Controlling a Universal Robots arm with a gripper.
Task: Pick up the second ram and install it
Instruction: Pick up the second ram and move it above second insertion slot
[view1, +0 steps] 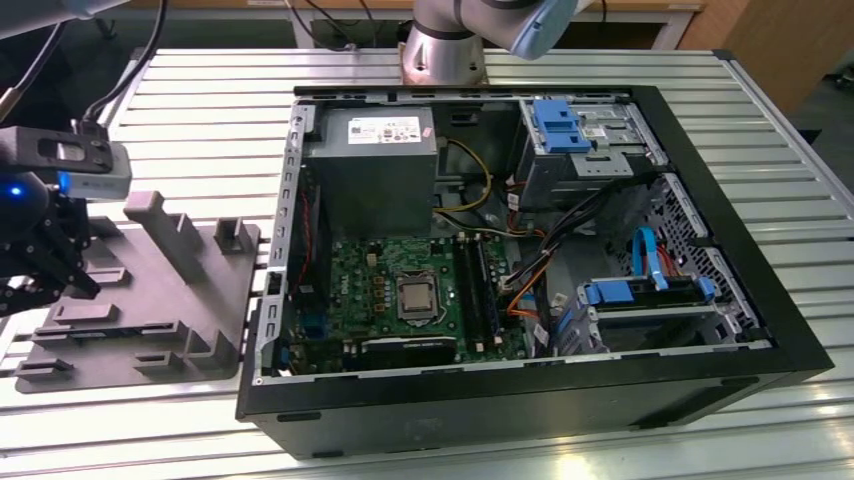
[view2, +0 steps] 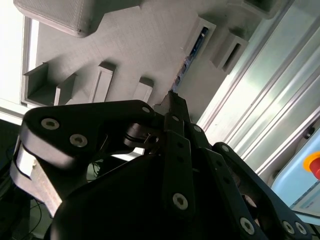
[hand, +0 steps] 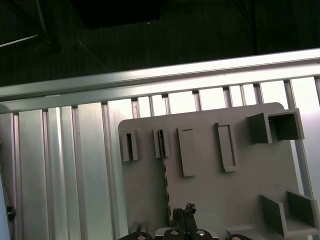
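Black gripper (view1: 47, 270) linkages are seen at the exterior view's left edge, lowered over the far-left part of the gray fixture (view1: 150, 292). In the second wrist view the gripper (view2: 172, 100) is shown with its fingers (view2: 176, 145) drawn together, their tips meeting in a narrow point; whether anything is pinched between them cannot be told.

Around it, the fixture's raised blocks and slots are spread over a slatted aluminium table (view1: 200, 90). To the exterior view's right of the fixture, just beside it, an open computer case (view1: 534, 410) is laid on its side. Inside are seen a green motherboard (view1: 387, 275), a gray power supply (view1: 371, 160), long black memory sockets (view1: 475, 285), blue drive brackets (view1: 558, 125) and loose orange and black cables (view1: 527, 285). The arm's base (view1: 447, 50) is mounted behind the case. A red button (view2: 314, 165) is glimpsed past the table's slats in the second wrist view.

The second ram (view2: 192, 55) is stood on edge in a narrow slot of the fixture (view2: 135, 45), seen as a thin dark strip. One end of the strip is seen near the gripper's tips, and the rest runs straight away from them. In the first wrist view the same strip (hand: 164, 170) is seen crossing the fixture (hand: 215, 195), with the gripper (hand: 186, 212) at its near end, just beside it. Nothing is seen lying between gripper and ram.
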